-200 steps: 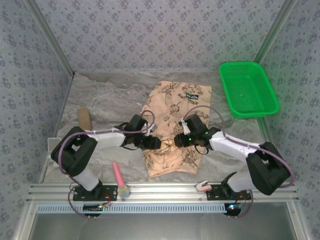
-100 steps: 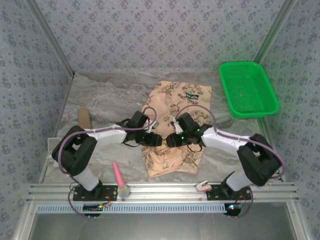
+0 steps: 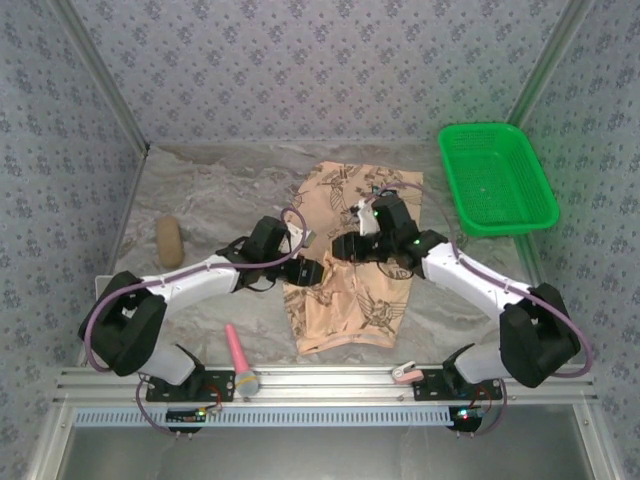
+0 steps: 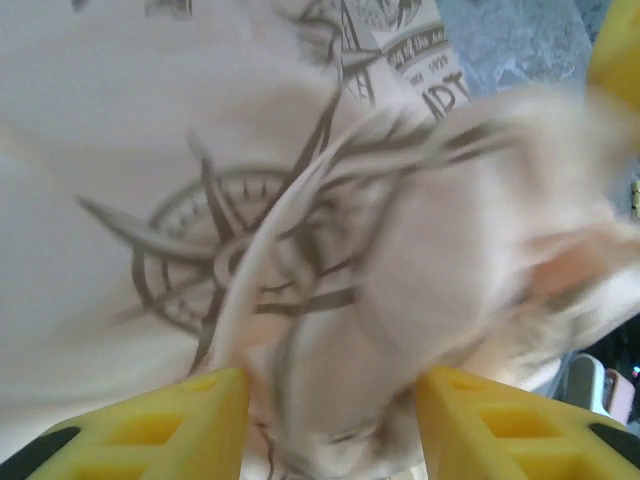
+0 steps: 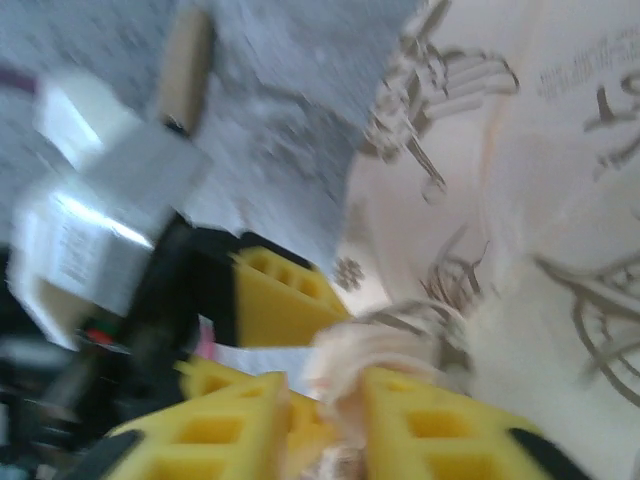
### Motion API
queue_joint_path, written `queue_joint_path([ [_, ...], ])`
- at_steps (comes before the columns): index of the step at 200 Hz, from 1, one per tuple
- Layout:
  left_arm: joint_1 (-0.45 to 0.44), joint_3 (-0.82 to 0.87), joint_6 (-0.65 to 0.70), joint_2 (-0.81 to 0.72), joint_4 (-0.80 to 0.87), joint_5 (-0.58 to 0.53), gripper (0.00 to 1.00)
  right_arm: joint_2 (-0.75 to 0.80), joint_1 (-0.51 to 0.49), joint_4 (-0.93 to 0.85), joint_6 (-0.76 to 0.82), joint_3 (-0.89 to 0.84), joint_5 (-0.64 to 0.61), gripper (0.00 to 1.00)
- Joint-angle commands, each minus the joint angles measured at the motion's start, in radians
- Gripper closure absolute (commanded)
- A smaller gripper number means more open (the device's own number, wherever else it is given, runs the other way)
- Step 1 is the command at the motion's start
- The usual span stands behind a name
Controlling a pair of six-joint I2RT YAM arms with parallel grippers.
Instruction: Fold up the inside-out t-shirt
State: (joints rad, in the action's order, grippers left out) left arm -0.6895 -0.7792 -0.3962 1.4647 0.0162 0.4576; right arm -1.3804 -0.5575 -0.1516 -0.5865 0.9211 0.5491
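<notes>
Both jaws seem part open at bunched t-shirt [image 3: 350, 310] cloth, so I judge the fold only partway done.

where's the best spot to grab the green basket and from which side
I'd take the green basket by its near short rim, coming down from above, one finger inside, one outside. It sits upright and open-topped, the thin wall suits a pinch, and that edge faces the arms.
</notes>
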Motion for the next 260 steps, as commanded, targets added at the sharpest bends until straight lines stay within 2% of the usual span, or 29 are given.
queue_joint_path([
  [1,-0.007,-0.041,0.056,0.025,-0.066,-0.046,0.53,-0.041,0.017,-0.031,-0.11,0.015,0.122,0.61],
  [41,-0.024,-0.019,0.03,0.116,-0.119,0.001,0.6,-0.044,0.032,-0.096,-0.094,-0.065,-0.02,0.65],
  [66,-0.031,0.04,0.014,0.09,-0.152,0.05,0.57,0.022,0.002,-0.185,-0.033,-0.091,-0.112,0.62],
  [89,-0.036,0.052,0.029,0.084,-0.148,0.082,0.53,0.054,-0.035,-0.209,0.04,-0.121,-0.145,0.6],
  [138,-0.038,-0.055,0.032,0.181,-0.141,-0.022,0.51,-0.029,-0.097,-0.047,0.126,-0.154,-0.229,0.6],
  [150,-0.037,-0.097,0.033,0.22,-0.132,-0.022,0.57,-0.057,-0.114,-0.012,0.151,-0.164,-0.239,0.68],
  [167,-0.032,-0.149,0.012,0.254,-0.101,-0.016,0.84,-0.047,-0.151,0.035,0.205,-0.2,-0.232,0.84],
  [186,-0.021,-0.163,-0.008,0.24,-0.11,0.033,1.0,0.032,-0.202,0.027,0.32,-0.238,-0.233,0.97],
  [192,-0.012,-0.16,-0.024,0.226,-0.116,0.058,1.0,0.063,-0.221,0.011,0.351,-0.248,-0.252,1.0],
  [208,0.024,-0.141,-0.099,0.177,-0.144,0.117,1.0,0.124,-0.27,-0.027,0.409,-0.283,-0.302,1.0],
  [219,0.062,-0.118,-0.171,0.153,-0.168,0.16,1.0,0.131,-0.306,-0.026,0.431,-0.32,-0.31,1.0],
  [227,0.09,-0.104,-0.22,0.146,-0.175,0.187,1.0,0.118,-0.352,-0.021,0.437,-0.343,-0.371,1.0],
  [240,0.119,-0.079,-0.279,0.153,-0.196,0.256,1.0,0.092,-0.412,0.016,0.415,-0.376,-0.451,1.0],
  [252,0.131,-0.047,-0.326,0.162,-0.244,0.316,0.97,0.074,-0.411,0.043,0.367,-0.388,-0.47,0.98],
  [260,0.132,-0.022,-0.355,0.165,-0.277,0.34,0.94,0.072,-0.404,0.032,0.332,-0.379,-0.528,0.97],
])
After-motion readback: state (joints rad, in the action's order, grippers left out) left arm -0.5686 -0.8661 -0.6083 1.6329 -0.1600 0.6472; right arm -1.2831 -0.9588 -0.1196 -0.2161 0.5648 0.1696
